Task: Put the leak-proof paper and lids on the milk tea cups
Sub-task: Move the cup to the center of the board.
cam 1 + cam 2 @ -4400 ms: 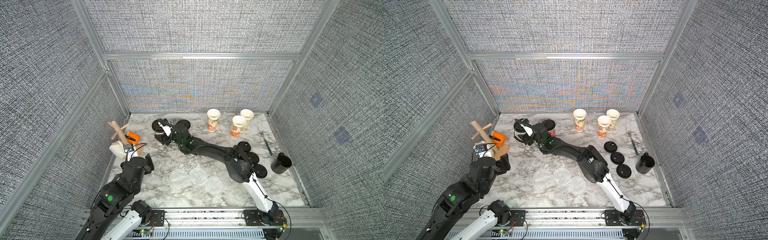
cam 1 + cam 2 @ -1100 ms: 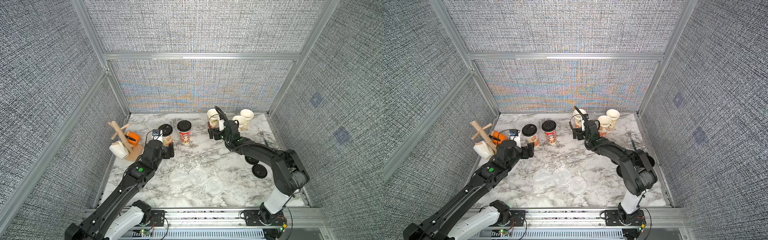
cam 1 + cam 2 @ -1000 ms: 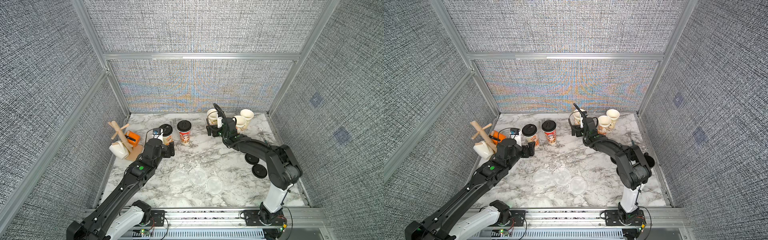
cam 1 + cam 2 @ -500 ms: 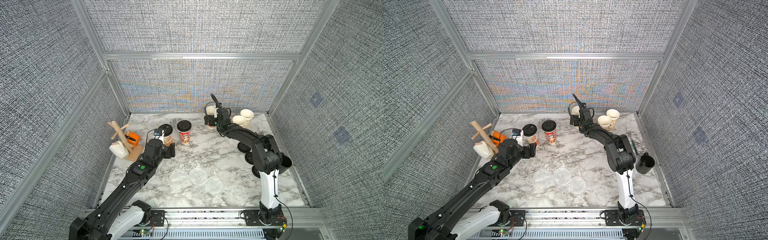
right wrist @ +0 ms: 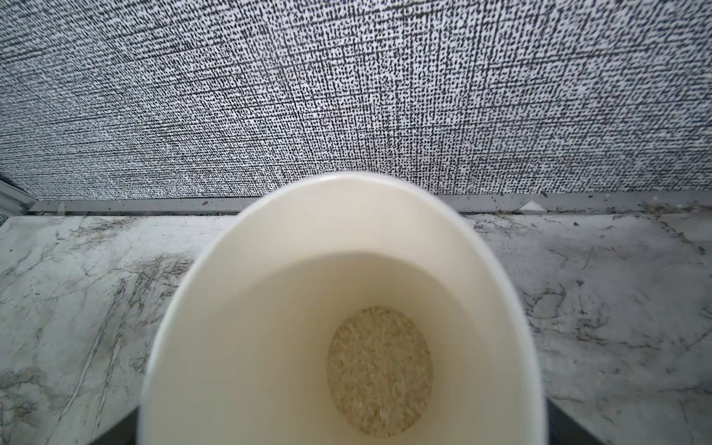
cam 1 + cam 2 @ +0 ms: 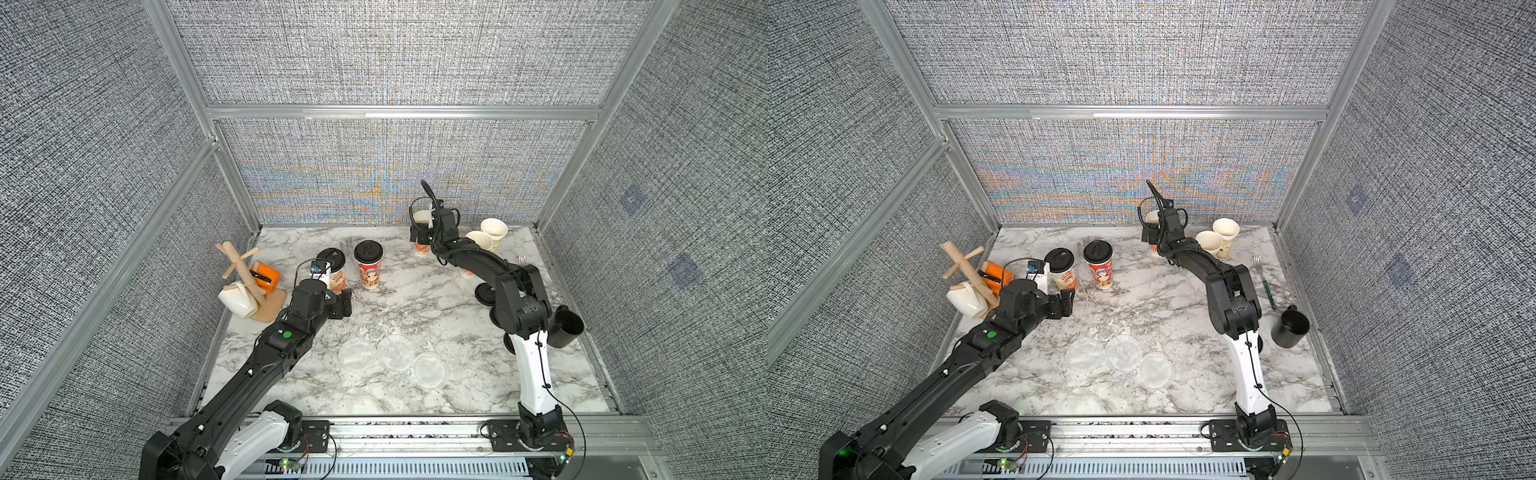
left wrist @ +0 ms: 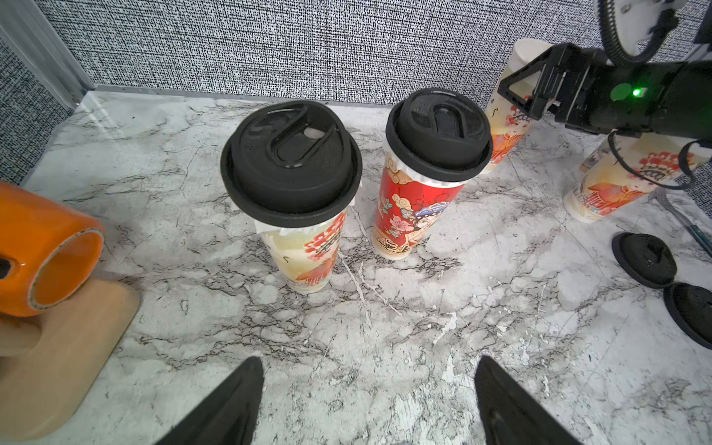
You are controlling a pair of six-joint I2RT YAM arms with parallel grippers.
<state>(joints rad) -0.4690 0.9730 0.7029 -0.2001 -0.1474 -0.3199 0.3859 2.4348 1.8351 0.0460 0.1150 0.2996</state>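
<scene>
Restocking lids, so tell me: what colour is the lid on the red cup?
The lid is black; the left wrist view shows it best.

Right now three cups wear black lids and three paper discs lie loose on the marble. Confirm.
No: only two cups, the cream cup and the red cup, wear black lids, as the left wrist view shows. Three paper discs do lie loose on the marble.

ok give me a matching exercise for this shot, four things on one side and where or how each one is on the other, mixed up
1 left gripper
2 right gripper
3 paper discs
4 white mug

a hung on the wooden rack
b open, astride an unlidded cup at the back
c flat on the marble, near the front
d open, facing the two lidded cups

Pairs: 1-d, 2-b, 3-c, 4-a
</scene>
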